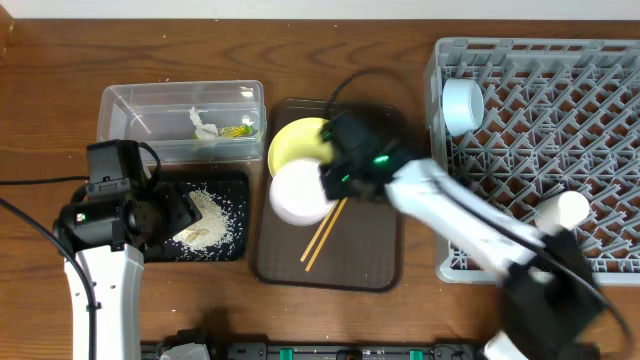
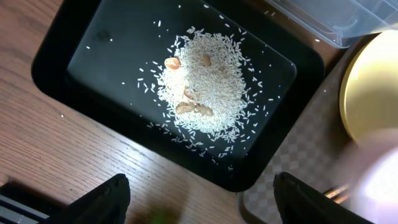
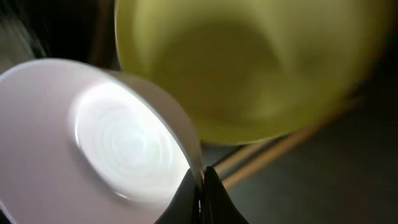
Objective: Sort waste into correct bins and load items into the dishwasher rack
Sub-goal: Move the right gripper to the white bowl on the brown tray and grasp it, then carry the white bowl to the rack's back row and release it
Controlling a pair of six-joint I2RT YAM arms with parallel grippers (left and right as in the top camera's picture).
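Note:
My right gripper [image 1: 335,180] [image 3: 200,182] is shut on the rim of the white bowl [image 1: 298,192] [image 3: 93,143], over the brown serving tray. The pale-yellow plate [image 1: 298,140] [image 3: 249,68] lies just behind it, and the wooden chopsticks [image 1: 324,235] [image 3: 280,146] lie beside it. My left gripper [image 2: 199,202] is open and empty above the black tray [image 1: 235,215] [image 2: 93,50], which holds rice grains [image 1: 205,220] [image 2: 205,81]. The clear tub [image 1: 180,100] holds the white tissue [image 1: 205,125] and the green-yellow wrapper [image 1: 238,129]. The grey rack [image 1: 540,150] holds the light-blue bowl [image 1: 462,105] and the pale cup [image 1: 562,212].
The dark brown serving tray [image 1: 340,265] [image 2: 292,162] sits between the black tray and the rack. A few brownish food bits [image 2: 193,106] lie in the rice. A dark rail runs along the table's front edge [image 1: 300,350].

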